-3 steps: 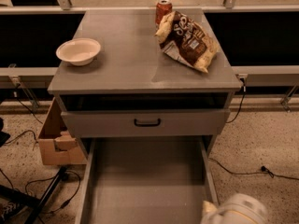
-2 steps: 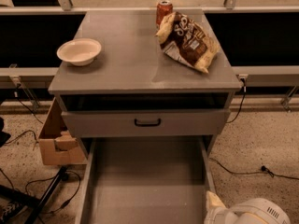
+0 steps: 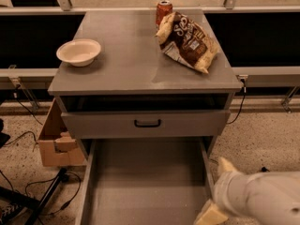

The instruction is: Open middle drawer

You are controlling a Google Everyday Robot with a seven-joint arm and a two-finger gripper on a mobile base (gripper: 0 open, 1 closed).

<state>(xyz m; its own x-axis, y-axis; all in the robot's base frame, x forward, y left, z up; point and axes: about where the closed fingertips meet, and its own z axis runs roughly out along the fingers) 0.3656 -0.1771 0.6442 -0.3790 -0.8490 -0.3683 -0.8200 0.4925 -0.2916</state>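
One middle drawer (image 3: 146, 123) — jaws lower right

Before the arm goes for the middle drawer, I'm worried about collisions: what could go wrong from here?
1. The tool sits low on the right, beside the pulled-out bottom drawer. Rising toward the handle of the middle drawer, it may clip the bottom drawer's right wall.
2. A hard pull might shake the cabinet and tip the can on top.

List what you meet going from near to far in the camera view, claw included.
Claw, open, low at the right beside the pulled-out bottom drawer → middle drawer, front closed → bowl → soda can. The chip bag overlaps bowl and can in depth, so it is left out.
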